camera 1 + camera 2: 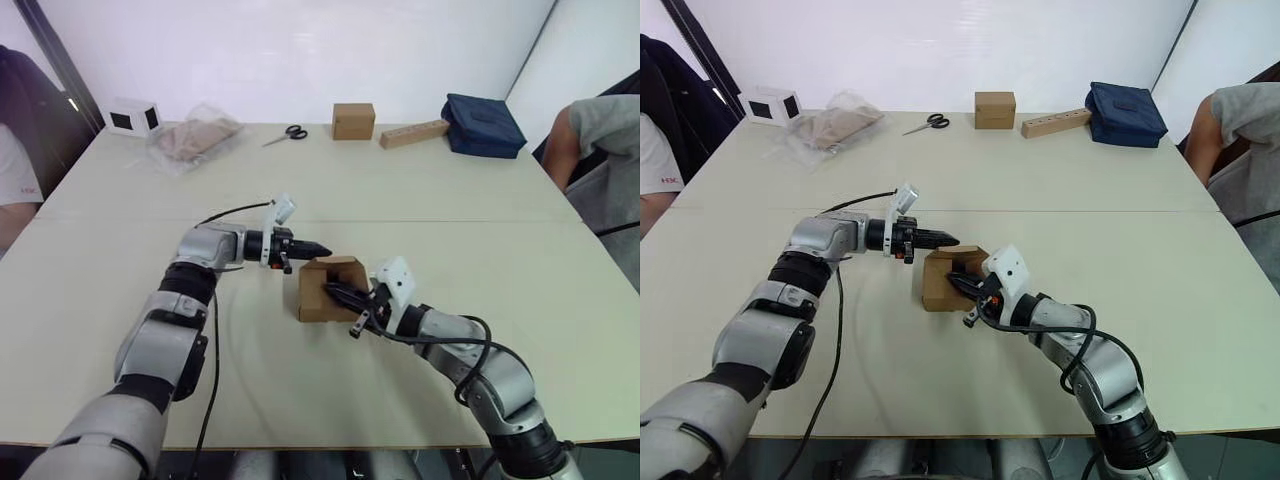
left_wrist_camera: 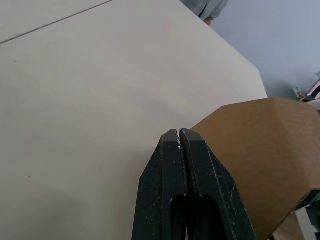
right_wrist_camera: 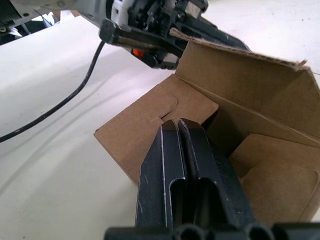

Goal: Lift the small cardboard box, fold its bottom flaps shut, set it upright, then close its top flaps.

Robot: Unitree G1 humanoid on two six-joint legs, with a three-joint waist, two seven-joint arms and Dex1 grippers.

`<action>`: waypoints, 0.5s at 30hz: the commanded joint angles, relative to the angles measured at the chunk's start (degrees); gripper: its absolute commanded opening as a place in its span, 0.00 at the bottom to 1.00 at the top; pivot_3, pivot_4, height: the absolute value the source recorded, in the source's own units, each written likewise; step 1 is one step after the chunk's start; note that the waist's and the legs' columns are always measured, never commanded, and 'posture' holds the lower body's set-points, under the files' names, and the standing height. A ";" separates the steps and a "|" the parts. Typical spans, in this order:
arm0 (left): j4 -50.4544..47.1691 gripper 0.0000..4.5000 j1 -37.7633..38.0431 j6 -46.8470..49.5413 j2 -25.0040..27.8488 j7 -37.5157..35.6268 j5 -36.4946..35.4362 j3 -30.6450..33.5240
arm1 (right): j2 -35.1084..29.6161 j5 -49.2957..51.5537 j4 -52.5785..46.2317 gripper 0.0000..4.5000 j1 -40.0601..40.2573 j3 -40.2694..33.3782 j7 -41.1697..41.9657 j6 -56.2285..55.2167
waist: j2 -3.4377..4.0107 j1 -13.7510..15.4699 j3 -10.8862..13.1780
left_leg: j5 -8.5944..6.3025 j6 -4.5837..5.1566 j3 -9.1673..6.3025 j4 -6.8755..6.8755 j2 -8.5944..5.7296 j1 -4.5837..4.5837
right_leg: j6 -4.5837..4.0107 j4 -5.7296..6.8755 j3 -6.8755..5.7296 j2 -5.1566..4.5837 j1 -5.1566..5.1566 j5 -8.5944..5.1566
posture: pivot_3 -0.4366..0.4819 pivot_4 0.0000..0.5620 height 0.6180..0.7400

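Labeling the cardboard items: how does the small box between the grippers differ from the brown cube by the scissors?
The small cardboard box sits mid-table, lying open with its flaps splayed; the brown cardboard cube stands at the far edge beside the scissors, closed and upright. The left gripper and right gripper, both with jaws shut, are at the small box; the cube stands alone. Both are plain brown unprinted cardboard.

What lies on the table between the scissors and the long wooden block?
The brown cardboard cube lies between the scissors and the wooden block, seen in both eye views.
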 commanded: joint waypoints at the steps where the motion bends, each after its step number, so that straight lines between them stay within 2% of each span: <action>1: -4.02 0.00 0.86 1.51 0.55 -0.95 -1.98 1.38 | -0.25 1.19 -2.30 0.00 0.58 -1.83 -0.56 1.92 | 0.00 0.00 0.00 | 0.00 0.00 0.00 0.00 0.00 0.00 | 0.00 0.00 0.00 0.00 0.00 0.00 | 0.48 0.27 1.00; 15: -10.73 0.00 3.72 5.32 1.16 0.43 -5.00 2.17 | -1.17 2.87 -5.95 0.00 1.35 -3.88 -1.20 6.32 | 0.00 0.04 0.00 | 0.00 0.00 -0.01 0.01 0.00 0.02 | 0.00 0.00 -0.01 0.00 0.03 0.00 | 0.48 0.27 1.00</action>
